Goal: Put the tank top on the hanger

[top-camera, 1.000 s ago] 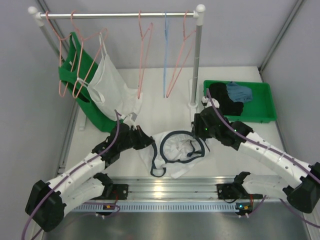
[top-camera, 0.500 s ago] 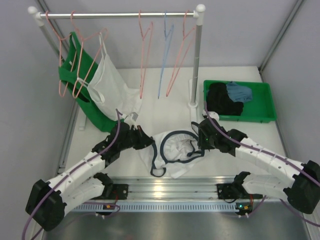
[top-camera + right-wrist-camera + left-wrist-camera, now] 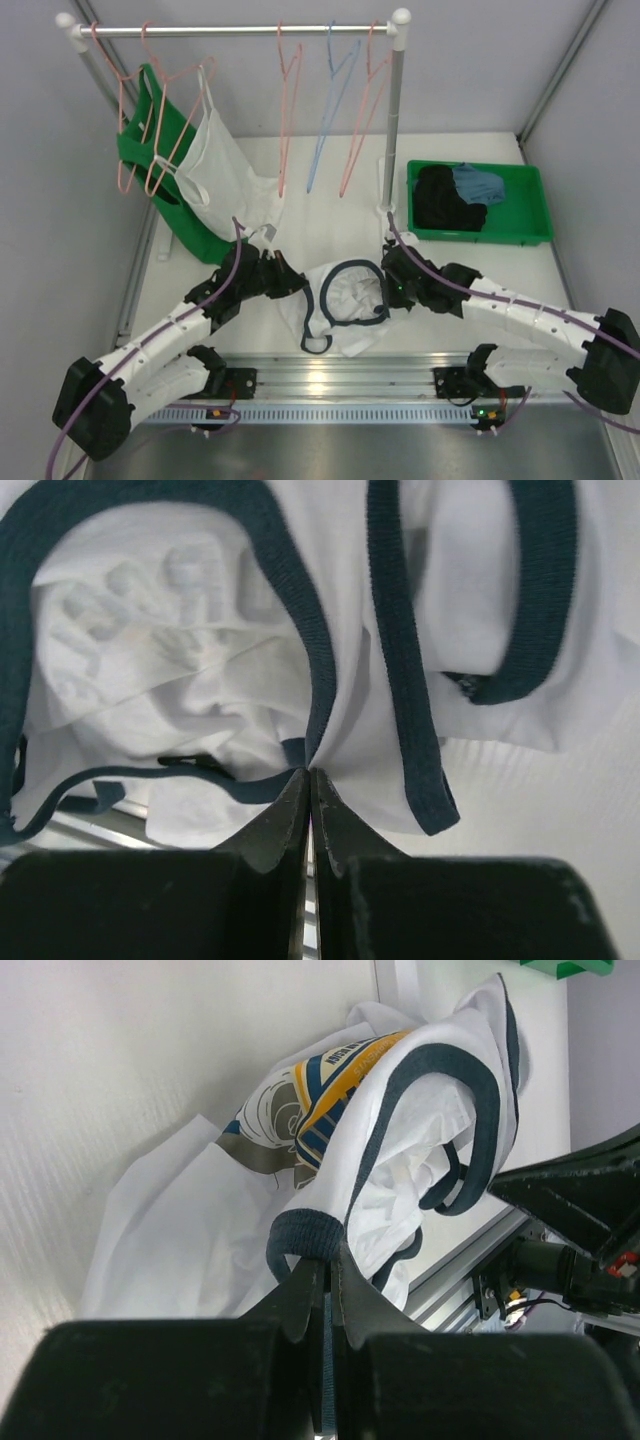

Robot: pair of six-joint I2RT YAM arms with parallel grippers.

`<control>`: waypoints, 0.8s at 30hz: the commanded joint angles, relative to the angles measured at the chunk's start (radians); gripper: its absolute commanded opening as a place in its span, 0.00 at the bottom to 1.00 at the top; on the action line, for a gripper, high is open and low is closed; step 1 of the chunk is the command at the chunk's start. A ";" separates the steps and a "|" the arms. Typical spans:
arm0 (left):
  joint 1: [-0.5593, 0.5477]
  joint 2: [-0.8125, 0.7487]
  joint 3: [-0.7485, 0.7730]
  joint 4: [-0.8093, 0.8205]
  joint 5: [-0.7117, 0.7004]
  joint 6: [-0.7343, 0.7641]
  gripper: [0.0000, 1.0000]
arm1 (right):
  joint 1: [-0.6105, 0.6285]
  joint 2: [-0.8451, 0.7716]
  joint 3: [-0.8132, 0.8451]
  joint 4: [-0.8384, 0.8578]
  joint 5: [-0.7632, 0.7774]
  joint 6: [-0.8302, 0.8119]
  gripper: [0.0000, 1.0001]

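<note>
The tank top, white with navy trim, lies crumpled on the table between my two arms. Its blue-and-yellow print shows in the left wrist view. My left gripper is shut on a loop of navy trim at the garment's left side. From the right, my right gripper is shut on the tank top, pinching fabric where a navy band folds. A bare pink hanger hangs on the rail at the back, another to its right.
A light blue hanger hangs between the two bare pink ones. At the rail's left, a green top and a plain white top hang on pink hangers. A green tray of dark clothes sits back right. The rack post stands behind the tank top.
My right gripper moved left onto the tank top and closed on its trim. The light blue hanger has swung. The left gripper kept its hold and place.
</note>
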 commanded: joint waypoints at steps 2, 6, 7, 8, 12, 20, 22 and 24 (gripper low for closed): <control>0.009 0.012 0.042 0.006 0.020 0.021 0.00 | 0.086 0.058 0.061 0.064 0.003 0.039 0.02; 0.011 0.017 0.045 -0.008 0.023 0.034 0.01 | 0.088 0.045 0.073 0.039 0.035 0.031 0.15; 0.011 0.014 0.053 -0.014 0.022 0.037 0.05 | 0.086 0.034 0.079 0.025 0.047 0.031 0.25; 0.011 0.009 0.056 -0.021 0.018 0.040 0.09 | 0.083 0.014 0.087 0.001 0.061 0.024 0.28; 0.011 -0.023 0.085 -0.095 -0.008 0.064 0.35 | 0.066 -0.029 0.142 -0.057 0.099 -0.002 0.41; 0.011 -0.193 0.156 -0.348 -0.155 0.058 0.39 | 0.057 -0.118 0.234 -0.148 0.133 -0.036 0.43; 0.011 -0.265 0.188 -0.406 -0.204 0.057 0.40 | 0.051 -0.138 0.248 -0.168 0.145 -0.039 0.44; 0.011 -0.311 0.228 -0.494 -0.299 0.069 0.42 | 0.045 -0.167 0.261 -0.182 0.151 -0.047 0.44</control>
